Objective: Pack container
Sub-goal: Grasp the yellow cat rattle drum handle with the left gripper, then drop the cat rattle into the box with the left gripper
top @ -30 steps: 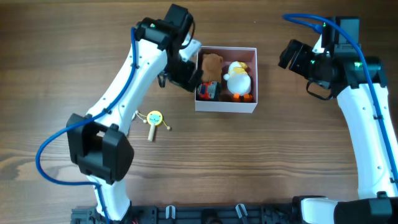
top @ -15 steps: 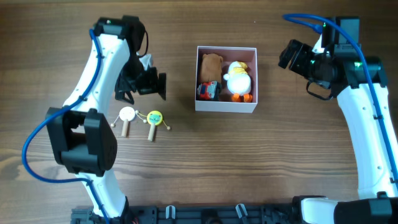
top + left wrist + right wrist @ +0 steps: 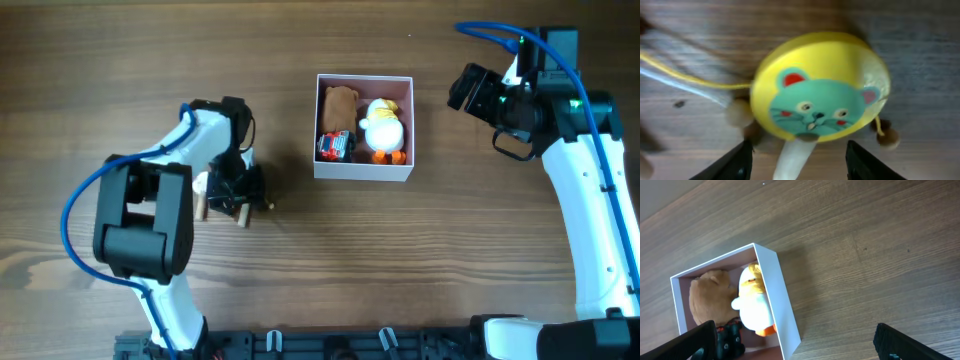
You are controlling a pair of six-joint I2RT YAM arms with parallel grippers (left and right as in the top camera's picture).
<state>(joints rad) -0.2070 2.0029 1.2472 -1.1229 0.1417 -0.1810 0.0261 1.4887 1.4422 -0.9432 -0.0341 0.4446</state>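
The box (image 3: 364,168) holds a bear (image 3: 340,103), a duck (image 3: 382,122) and a toy car (image 3: 335,147). Left of it, the left gripper (image 3: 797,160) is closing over a rattle (image 3: 820,95). Right of it, the right gripper (image 3: 797,342) gapes.

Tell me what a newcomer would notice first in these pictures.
The yellow rattle drum with a teal mouse face fills the left wrist view, its handle inside the open left pincer. In the overhead view, the white container near the centre holds a white duck, a brown plush and a red car.
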